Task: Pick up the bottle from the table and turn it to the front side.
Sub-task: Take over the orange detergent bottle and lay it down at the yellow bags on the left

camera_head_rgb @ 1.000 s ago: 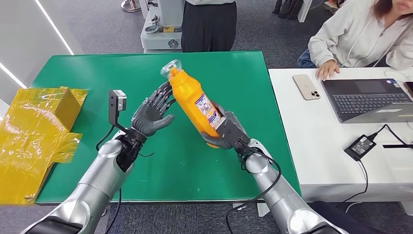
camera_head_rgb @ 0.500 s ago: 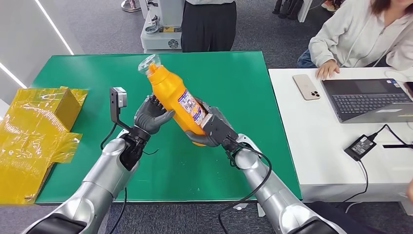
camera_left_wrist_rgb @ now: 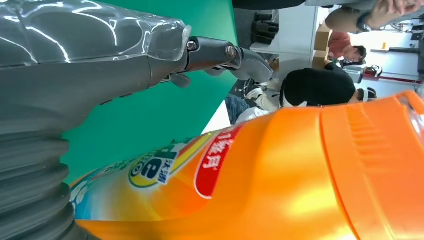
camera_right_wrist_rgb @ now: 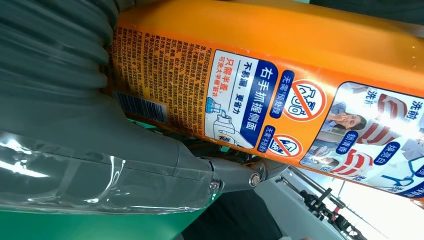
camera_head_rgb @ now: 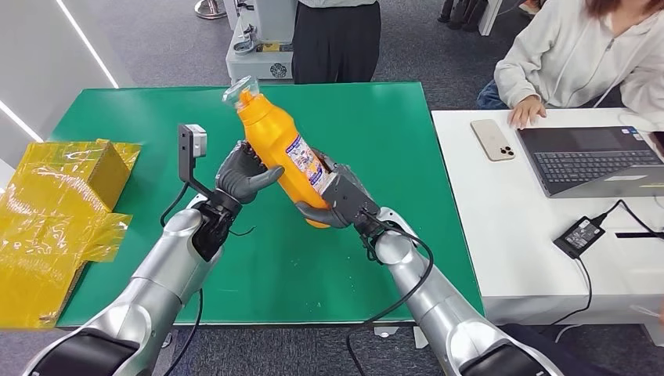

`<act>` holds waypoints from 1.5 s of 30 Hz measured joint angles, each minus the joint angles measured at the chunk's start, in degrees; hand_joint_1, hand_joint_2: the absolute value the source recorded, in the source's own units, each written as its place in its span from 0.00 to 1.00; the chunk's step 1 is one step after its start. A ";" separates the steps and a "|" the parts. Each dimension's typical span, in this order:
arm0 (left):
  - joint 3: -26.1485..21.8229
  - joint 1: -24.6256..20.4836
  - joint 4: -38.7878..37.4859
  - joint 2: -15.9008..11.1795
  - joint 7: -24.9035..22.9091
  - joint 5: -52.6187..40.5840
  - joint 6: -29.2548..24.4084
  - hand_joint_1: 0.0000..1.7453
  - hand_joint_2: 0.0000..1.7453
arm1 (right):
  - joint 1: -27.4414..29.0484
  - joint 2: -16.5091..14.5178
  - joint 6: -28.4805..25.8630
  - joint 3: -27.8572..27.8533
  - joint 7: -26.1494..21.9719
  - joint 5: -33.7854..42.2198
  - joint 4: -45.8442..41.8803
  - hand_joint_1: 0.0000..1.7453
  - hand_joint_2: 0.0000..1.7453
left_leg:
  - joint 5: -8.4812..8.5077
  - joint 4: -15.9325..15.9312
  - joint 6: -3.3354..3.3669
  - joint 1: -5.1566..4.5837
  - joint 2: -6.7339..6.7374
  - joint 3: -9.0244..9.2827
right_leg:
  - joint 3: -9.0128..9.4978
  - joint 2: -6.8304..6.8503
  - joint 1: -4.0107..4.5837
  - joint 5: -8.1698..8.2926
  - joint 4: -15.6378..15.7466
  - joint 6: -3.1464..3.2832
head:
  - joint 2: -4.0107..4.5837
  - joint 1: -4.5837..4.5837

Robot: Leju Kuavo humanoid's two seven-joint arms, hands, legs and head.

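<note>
Bottle [camera_head_rgb: 283, 157] shifted left — cap up-left, both hands [camera_head_rgb: 244, 176] [camera_head_rgb: 338, 200] holding.

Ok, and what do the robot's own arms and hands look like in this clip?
Both arms are silver with dark wrist joints and loose black cables. The left hand and right hand are dark grey, with a ribbed grey cover and clear plastic wrap seen in the wrist views. A small boxy camera on a black bracket sits at the left wrist.

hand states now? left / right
Left hand: fingers against the side of the orange detergent bottle; a closed grip cannot be told.
Right hand: holding the bottle's lower end, lifted off the green table.
</note>
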State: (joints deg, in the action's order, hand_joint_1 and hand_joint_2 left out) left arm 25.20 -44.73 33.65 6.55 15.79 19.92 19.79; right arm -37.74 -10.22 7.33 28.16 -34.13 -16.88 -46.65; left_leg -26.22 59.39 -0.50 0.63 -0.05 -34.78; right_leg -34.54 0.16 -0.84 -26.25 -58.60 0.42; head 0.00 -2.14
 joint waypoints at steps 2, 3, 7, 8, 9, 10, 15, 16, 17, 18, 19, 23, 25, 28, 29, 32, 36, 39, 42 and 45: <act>0.00 -0.19 -0.20 0.08 0.01 -0.16 0.10 0.00 1.00 | -0.15 -0.01 0.08 0.12 0.38 -0.15 0.37 1.00 1.00 | 0.00 0.00 0.00 0.00 0.00 0.00 | 0.00 0.00 0.00 0.00 0.00 0.00 | 0.00 0.00; 0.00 -0.29 -0.30 0.12 -0.01 -0.21 0.27 0.00 1.00 | -0.20 -0.01 0.13 0.19 0.56 -0.27 0.59 1.00 1.00 | 0.00 0.00 0.00 0.00 0.00 0.00 | 0.00 0.00 0.00 0.00 0.00 0.00 | 0.00 0.00; 0.01 -0.67 -0.74 0.16 -0.34 -0.08 2.10 0.00 1.00 | -0.23 0.01 0.01 0.39 0.63 -0.81 2.16 1.00 1.00 | 0.00 0.00 0.00 0.00 0.01 0.00 | 0.00 0.00 0.00 0.00 0.01 0.00 | 0.00 0.00; 0.01 -0.74 -0.87 0.16 -0.56 0.02 2.85 0.00 1.00 | -0.24 0.01 -0.12 0.40 0.47 -0.92 2.73 1.00 1.00 | 0.00 0.00 0.00 0.00 0.01 0.01 | 0.00 0.00 0.00 0.00 0.01 0.00 | 0.00 0.01; 0.00 -0.78 -1.01 0.16 -0.79 0.11 3.54 0.00 1.00 | -0.27 0.02 -0.27 0.41 0.25 -0.99 3.29 1.00 1.00 | 0.00 0.00 0.00 0.00 0.01 0.01 | 0.00 0.00 0.00 0.00 0.01 0.00 | 0.00 0.00; 0.01 -0.81 -1.14 0.16 -0.97 0.17 4.10 0.00 1.00 | -0.31 0.03 -0.42 0.41 -0.02 -1.02 3.80 1.00 1.00 | 0.00 0.00 0.00 0.00 0.01 0.01 | 0.00 -0.01 0.00 0.00 0.01 0.00 | 0.00 0.01; 0.01 -0.83 -1.39 0.29 -1.20 0.21 4.97 0.00 1.00 | -0.66 0.12 -0.83 0.41 -0.80 -1.02 5.52 1.00 1.00 | 0.00 0.01 0.00 0.00 0.02 0.01 | -0.01 -0.03 0.00 0.01 0.01 0.00 | 0.00 0.00; 0.02 -0.83 -1.40 0.31 -1.22 0.22 5.01 0.00 1.00 | -0.74 0.13 -0.84 0.41 -0.86 -1.02 5.73 1.00 1.00 | 0.00 0.01 0.00 0.00 0.02 0.01 | -0.01 -0.03 0.00 0.01 0.01 0.00 | 0.00 0.00; 0.02 -0.82 -1.40 0.32 -1.27 0.30 5.14 0.00 1.00 | -0.82 0.13 -0.86 0.41 -0.90 -1.02 5.92 1.00 1.00 | 0.00 0.01 0.00 0.00 0.02 0.01 | -0.01 -0.03 0.00 0.01 0.01 0.00 | 0.00 -0.01; 0.01 -0.82 -1.41 0.33 -1.42 0.49 5.39 0.00 1.00 | -0.88 0.14 -0.90 0.40 -0.93 -1.03 6.08 1.00 1.00 | 0.00 0.01 0.00 0.00 0.02 0.01 | -0.01 -0.03 0.00 0.00 0.01 0.00 | 0.00 -0.01; 0.02 -0.82 -1.41 0.33 -1.59 0.74 5.74 0.00 1.00 | -0.92 0.15 -0.96 0.40 -0.96 -1.03 6.21 1.00 1.00 | 0.00 0.01 0.00 0.00 0.02 0.01 | -0.02 -0.03 0.00 0.00 0.01 0.00 | 0.00 -0.01; 0.02 -0.80 -1.41 0.39 -2.09 1.35 6.86 0.46 1.00 | -0.92 0.30 -1.33 0.23 -1.13 -0.96 6.41 1.00 1.00 | 0.00 0.01 0.00 0.00 0.03 0.01 | -0.03 -0.04 0.00 0.00 0.01 0.00 | 0.00 0.01; 0.10 -0.80 -1.41 0.45 -2.23 1.17 6.91 0.96 1.00 | -0.87 0.48 -1.57 0.13 -1.22 -0.93 6.43 1.00 1.00 | 0.00 0.01 0.00 0.00 0.03 0.02 | -0.03 -0.05 0.00 0.00 0.01 0.00 | 0.00 0.00; 0.37 -0.80 -1.41 0.66 -2.04 0.47 6.55 1.00 1.00 | -0.63 0.79 -1.95 -0.12 -1.28 -0.92 6.20 1.00 1.00 | 0.00 0.02 0.00 0.00 0.03 0.01 | -0.03 -0.05 0.00 0.01 0.01 0.00 | 0.00 0.00; 0.49 -0.80 -1.42 0.80 -1.84 0.07 6.12 1.00 1.00 | -0.54 0.90 -2.01 -0.23 -1.28 -0.90 6.04 1.00 1.00 | 0.00 0.02 0.00 0.00 0.03 0.01 | -0.02 -0.05 0.00 0.01 0.02 0.00 | 0.00 0.00; 1.23 -0.78 -1.44 1.32 -0.80 -1.73 4.01 1.00 1.00 | -0.33 1.13 -2.16 -0.70 -1.25 -0.85 5.60 1.00 1.00 | 0.00 0.02 0.00 -0.01 0.03 0.01 | -0.02 -0.05 -0.01 0.01 0.02 0.00 | 0.00 0.00; 2.27 -0.78 -1.44 1.74 0.15 -3.42 2.39 1.00 1.00 | 0.20 1.17 -2.28 -1.14 -1.16 -0.93 5.22 1.00 1.00 | 0.00 0.02 0.00 0.00 0.03 0.01 | -0.02 -0.05 -0.01 0.01 0.02 0.00 | 0.00 0.01; 2.82 -0.79 -1.44 1.77 0.34 -4.00 1.84 1.00 1.00 | 0.61 1.17 -2.28 -1.16 -1.14 -1.00 4.91 1.00 1.00 | 0.00 0.01 0.00 0.00 0.03 0.01 | -0.02 -0.05 0.00 0.01 0.01 0.00 | 0.00 0.01; 3.09 -0.76 -1.43 1.75 0.58 -4.27 1.24 1.00 1.00 | 0.83 1.17 -2.29 -1.16 -1.13 -1.02 4.61 0.80 1.00 | 0.00 0.01 0.00 0.00 0.03 0.01 | -0.02 -0.05 0.00 0.01 0.00 0.00 | 0.00 0.00; 3.20 -0.69 -1.38 1.75 0.84 -4.37 0.68 1.00 1.00 | 0.91 1.17 -2.33 -1.16 -1.09 -1.04 4.33 0.05 1.00 | 0.00 0.01 0.00 0.00 0.03 0.01 | -0.02 -0.05 0.00 0.01 0.00 0.00 | 0.00 -0.01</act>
State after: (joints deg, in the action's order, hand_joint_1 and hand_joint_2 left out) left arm 28.40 -45.41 32.28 8.31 16.63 15.56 20.46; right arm -36.83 -9.05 5.00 26.99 -35.23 -17.92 -42.32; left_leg -26.22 59.39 -0.51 0.63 -0.02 -34.77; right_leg -34.56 0.12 -0.84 -26.24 -58.60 0.42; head 0.00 -2.14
